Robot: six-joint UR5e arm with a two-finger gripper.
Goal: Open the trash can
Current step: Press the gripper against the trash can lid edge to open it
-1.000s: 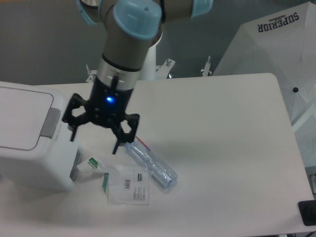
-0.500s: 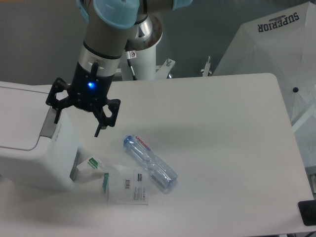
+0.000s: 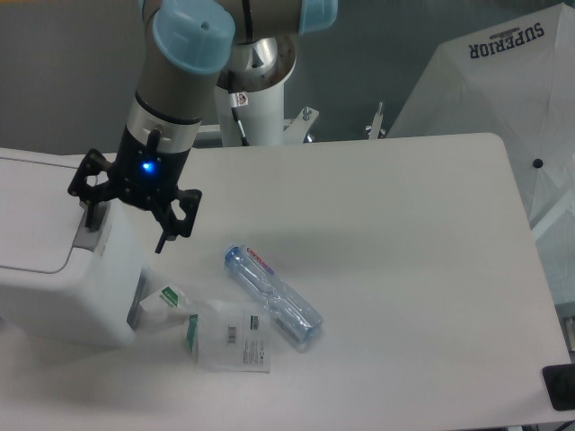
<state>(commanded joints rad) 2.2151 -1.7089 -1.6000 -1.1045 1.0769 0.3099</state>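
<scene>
In the fixed camera view, the trash can [image 3: 54, 260] stands at the 9 o'clock edge of the table [image 3: 404, 269], its flat lid closed. The grey push tab [image 3: 87, 235] sits on the lid's right side. The gripper [image 3: 126, 229] hovers just above this tab with its fingers spread apart and holding nothing; one finger is over the tab, the other hangs beside the bin wall.

To do this step well, I think the arm should bring one fingertip to the middle of the tab and press straight down, not sideways, so the bin does not slide. Closing the fingers first may give a firmer push.

Counting: one trash can, one clear plastic bottle [image 3: 274, 298] lying toward 6 o'clock, one transparent packet [image 3: 235, 337] touching it, and one small white-green carton [image 3: 166, 303] beside the bin.
</scene>
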